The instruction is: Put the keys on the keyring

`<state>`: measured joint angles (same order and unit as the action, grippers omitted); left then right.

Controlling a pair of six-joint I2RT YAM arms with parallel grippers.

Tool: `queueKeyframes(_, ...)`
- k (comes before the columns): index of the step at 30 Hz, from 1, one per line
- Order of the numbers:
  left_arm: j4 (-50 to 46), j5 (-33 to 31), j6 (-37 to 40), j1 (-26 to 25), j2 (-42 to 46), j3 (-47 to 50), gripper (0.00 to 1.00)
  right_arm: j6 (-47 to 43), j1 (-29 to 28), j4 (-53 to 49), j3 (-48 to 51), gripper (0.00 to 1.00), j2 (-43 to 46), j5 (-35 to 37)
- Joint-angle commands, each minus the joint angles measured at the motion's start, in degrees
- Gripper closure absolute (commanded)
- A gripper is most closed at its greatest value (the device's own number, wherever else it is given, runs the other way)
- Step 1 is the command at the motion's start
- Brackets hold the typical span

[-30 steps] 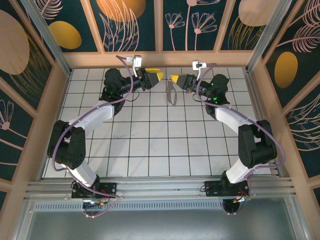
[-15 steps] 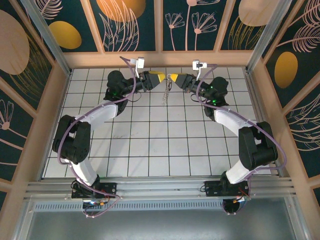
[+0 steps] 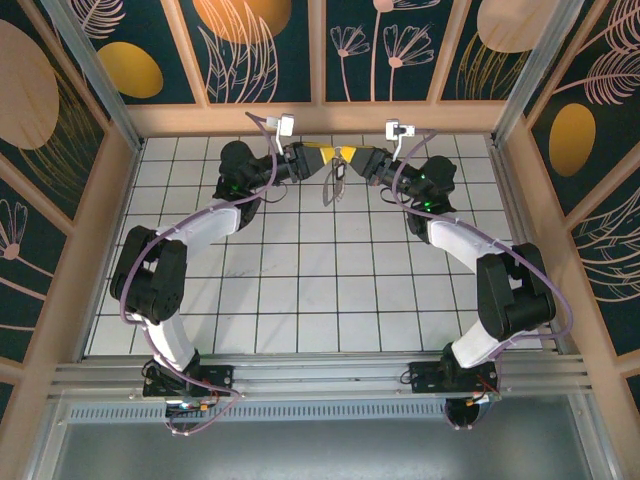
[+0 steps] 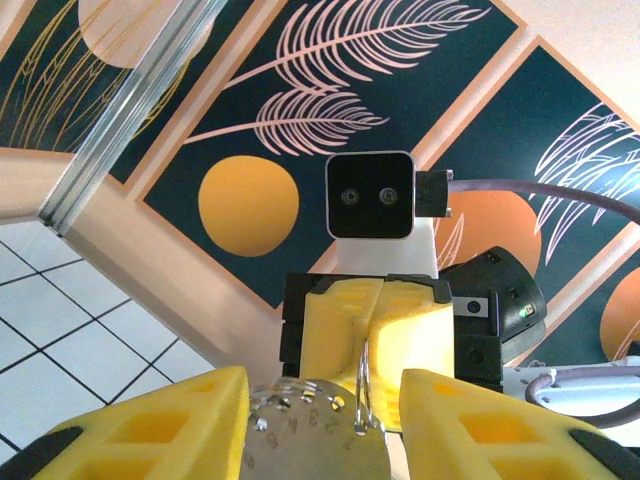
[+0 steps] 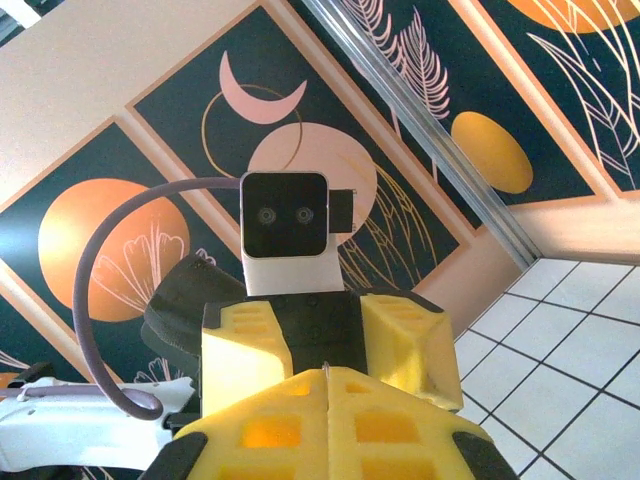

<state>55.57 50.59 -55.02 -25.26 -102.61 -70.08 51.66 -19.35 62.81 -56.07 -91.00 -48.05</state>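
At the far middle of the tiled floor my two grippers meet tip to tip. My right gripper (image 3: 345, 156) is shut on the thin wire of the keyring (image 3: 331, 188), whose loop hangs down below it. In the left wrist view the wire (image 4: 365, 385) rises into the right gripper's closed pads (image 4: 345, 320). A round silvery piece (image 4: 310, 430) with stamped marks sits on the wire. My left gripper (image 4: 325, 390) stands open around that piece: one pad touches it, a thin gap shows at the other. I cannot tell whether it is one of the keys.
The wooden back wall (image 3: 320, 118) with painted panels stands just behind both grippers. Aluminium posts (image 3: 90, 70) rise at the far corners. The white tiled floor (image 3: 320, 290) stretches between the arms towards the near rail.
My left gripper has swung right to meet the right gripper, and its jaws have narrowed around the piece on the ring. The right gripper stayed shut and hardly moved.
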Motion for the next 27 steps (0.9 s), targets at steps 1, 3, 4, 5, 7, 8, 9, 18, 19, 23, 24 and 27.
queueKeyframes(1,3.14,0.8,-0.91,-0.69,-1.01,-1.98,0.58,0.92,-0.46,4.34,0.4,1.0,0.48,0.11)
queueKeyframes(3,3.14,0.84,-0.94,-0.93,-0.96,-2.23,0.6,0.9,-0.53,4.34,0.37,1.0,0.34,0.08)
queueKeyframes(4,3.14,0.83,-0.92,-0.98,-1.07,-2.51,0.61,0.9,-0.59,4.34,0.38,1.0,0.3,0.14)
queueKeyframes(5,3.07,0.83,-0.91,-1.11,-1.1,-2.4,0.62,0.94,-0.64,4.34,0.4,1.0,0.35,0.15)
queueKeyframes(7,3.01,0.85,-0.92,-1.28,-1.1,-2.51,0.64,0.91,-0.58,4.34,0.44,1.0,0.22,0.15)
queueKeyframes(8,2.99,0.94,-0.93,-1.36,-1.1,-2.6,0.64,0.9,-0.66,4.34,0.48,1.0,0.23,0.11)
queueKeyframes(9,2.96,0.94,-0.87,-1.38,-1.11,-2.69,0.65,0.9,-0.6,4.43,0.45,1.0,0.22,-0.01)
queueKeyframes(18,2.96,1.0,-0.79,-1.78,-1.11,-2.86,0.74,0.86,-0.77,4.08,0.45,1.0,0.29,0.06)
queueKeyframes(19,2.96,1.07,-0.8,-1.86,-1.17,-2.86,0.76,0.81,-0.84,4.01,0.51,1.0,0.23,0.15)
queueKeyframes(23,3.02,1.26,-0.66,-1.9,-0.92,-2.62,0.84,0.81,-0.82,3.91,0.39,1.0,0.11,0.41)
queueKeyframes(24,3.06,1.27,-0.61,-1.9,-0.88,-2.54,0.87,0.82,-0.86,3.91,0.36,1.0,0.01,0.51)
queueKeyframes(27,3.22,1.44,-0.64,-2.01,-0.75,-2.26,0.97,0.9,-0.94,3.82,0.08,1.0,-0.31,0.57)
